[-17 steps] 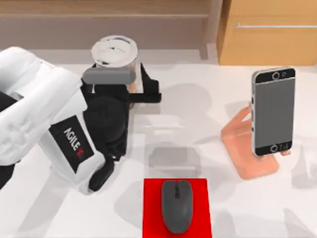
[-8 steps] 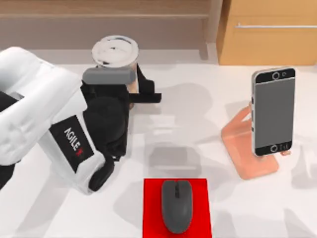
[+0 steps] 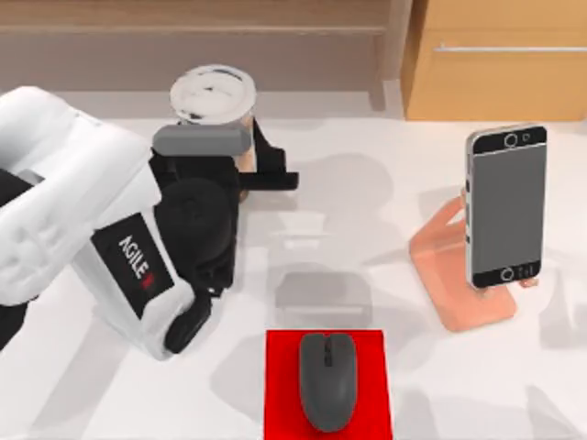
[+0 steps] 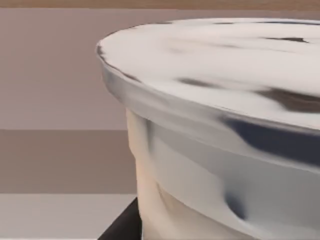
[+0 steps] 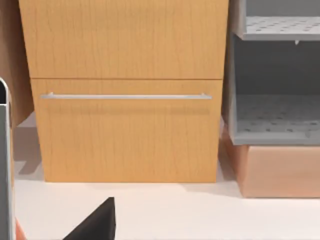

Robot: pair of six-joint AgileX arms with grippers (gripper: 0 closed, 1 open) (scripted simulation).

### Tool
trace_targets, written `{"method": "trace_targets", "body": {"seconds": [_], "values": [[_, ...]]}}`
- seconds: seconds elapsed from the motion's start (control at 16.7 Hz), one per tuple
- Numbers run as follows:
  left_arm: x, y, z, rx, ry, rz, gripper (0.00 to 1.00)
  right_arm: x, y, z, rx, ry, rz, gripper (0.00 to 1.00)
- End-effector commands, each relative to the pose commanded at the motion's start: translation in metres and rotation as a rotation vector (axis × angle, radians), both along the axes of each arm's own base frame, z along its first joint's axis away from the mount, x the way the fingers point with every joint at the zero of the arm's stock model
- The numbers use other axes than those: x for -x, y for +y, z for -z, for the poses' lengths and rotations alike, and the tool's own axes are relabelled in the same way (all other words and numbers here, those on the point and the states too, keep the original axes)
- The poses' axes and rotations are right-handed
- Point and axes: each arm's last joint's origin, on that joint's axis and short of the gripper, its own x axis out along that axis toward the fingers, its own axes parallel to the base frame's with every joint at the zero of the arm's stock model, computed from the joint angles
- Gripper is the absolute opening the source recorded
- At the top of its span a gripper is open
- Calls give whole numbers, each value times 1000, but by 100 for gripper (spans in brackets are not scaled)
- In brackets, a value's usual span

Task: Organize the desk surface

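Here, left arm over the left half of the white bench (image 3: 367, 174), its gripper (image 3: 240, 165) at a lidded cup (image 3: 214, 99) near the back edge. Dark fingers (image 3: 275, 176) reach past the cup's right side; cannot tell if the jaws actually pinch it or how wide they stand. Left wrist view has the cup (image 4: 220, 125) very close: white marbled lid over a pale tan wall, lid on, contents hidden.

Centre front: red mat (image 3: 327, 385) at the near edge, grey mouse (image 3: 326, 379) lying on it.

Right: orange stand (image 3: 454, 275) holding a phone (image 3: 506, 206), screen facing the front. Behind it, off the back right corner, a tan cabinet (image 3: 500, 60) with a metal handle (image 3: 509, 48). Right wrist view faces that cabinet (image 5: 127, 90), drawer closed, a grey shelf unit (image 5: 275, 75) next to it, one dark finger tip (image 5: 95, 222) low in view; right jaws' opening cannot be told.
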Motion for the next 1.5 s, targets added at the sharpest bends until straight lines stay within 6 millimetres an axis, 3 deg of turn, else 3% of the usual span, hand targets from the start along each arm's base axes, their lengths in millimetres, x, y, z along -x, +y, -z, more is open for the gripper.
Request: {"method": "trace_targets", "body": {"seconds": [0.96,1.14,1.5], "values": [[0,-1,-10,-1,-2,2,0,0,0,0,0,0,0,100],[-7,-8,-34,50,-79,36,0,0,0,0,0,0,0,100],[-29,-13,-105,148,-254,178,0,0,0,0,0,0,0,100]]}}
